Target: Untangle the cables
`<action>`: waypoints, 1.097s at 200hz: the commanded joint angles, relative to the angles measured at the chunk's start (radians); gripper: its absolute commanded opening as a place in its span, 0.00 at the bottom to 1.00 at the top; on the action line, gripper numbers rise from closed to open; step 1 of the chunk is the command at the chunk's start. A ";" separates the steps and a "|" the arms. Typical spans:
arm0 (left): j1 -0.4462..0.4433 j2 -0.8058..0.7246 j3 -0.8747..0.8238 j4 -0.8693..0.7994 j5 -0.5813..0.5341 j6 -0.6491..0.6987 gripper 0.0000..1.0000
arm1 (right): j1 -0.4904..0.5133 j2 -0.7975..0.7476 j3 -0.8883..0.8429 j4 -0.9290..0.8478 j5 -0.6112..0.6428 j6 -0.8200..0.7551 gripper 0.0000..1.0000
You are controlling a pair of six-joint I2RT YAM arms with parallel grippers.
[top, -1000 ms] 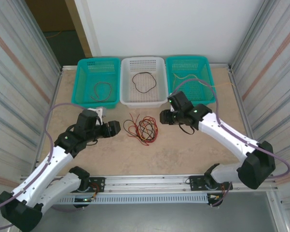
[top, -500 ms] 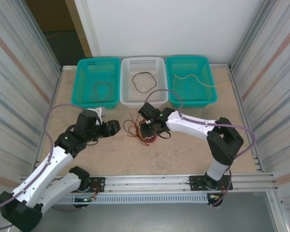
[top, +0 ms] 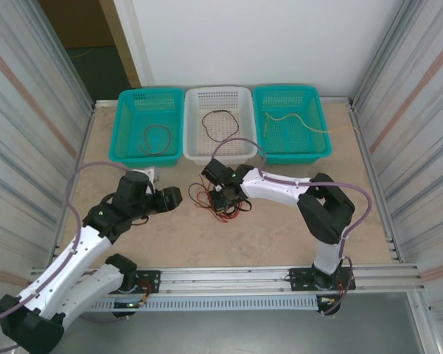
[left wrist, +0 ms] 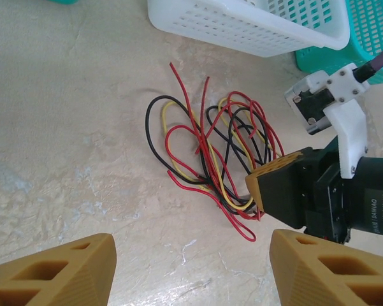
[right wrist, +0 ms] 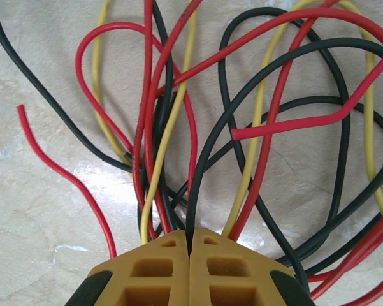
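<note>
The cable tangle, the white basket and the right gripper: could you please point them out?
cable tangle (left wrist: pixel 211 167), left wrist view, wires at its middle
white basket (top: pixel 217 156), top view, near wall
right gripper (right wrist: pixel 190 237), right wrist view, between its fingertips

The cables (left wrist: pixel 207 150), thin red, black and yellow, lie in a loose tangle of crossing loops on the table (top: pixel 280 236), about midway across, nearer the front edge, free ends splaying left. Three more lie singly in the baskets (top: pixel 220 90) behind.
</note>
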 commanded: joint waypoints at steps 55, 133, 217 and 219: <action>-0.002 -0.053 -0.024 -0.019 -0.049 -0.029 0.64 | 0.032 -0.003 0.121 -0.028 0.067 -0.005 0.44; 0.016 -0.139 -0.041 -0.084 -0.081 -0.037 0.65 | 0.043 0.157 0.158 -0.030 0.005 -0.006 0.31; 0.076 -0.099 -0.067 -0.024 -0.016 -0.041 0.64 | 0.102 -0.032 -0.074 -0.097 -0.045 -0.025 0.04; 0.076 -0.098 -0.067 -0.022 -0.016 -0.041 0.64 | 0.102 -0.036 -0.072 -0.101 -0.041 -0.025 0.05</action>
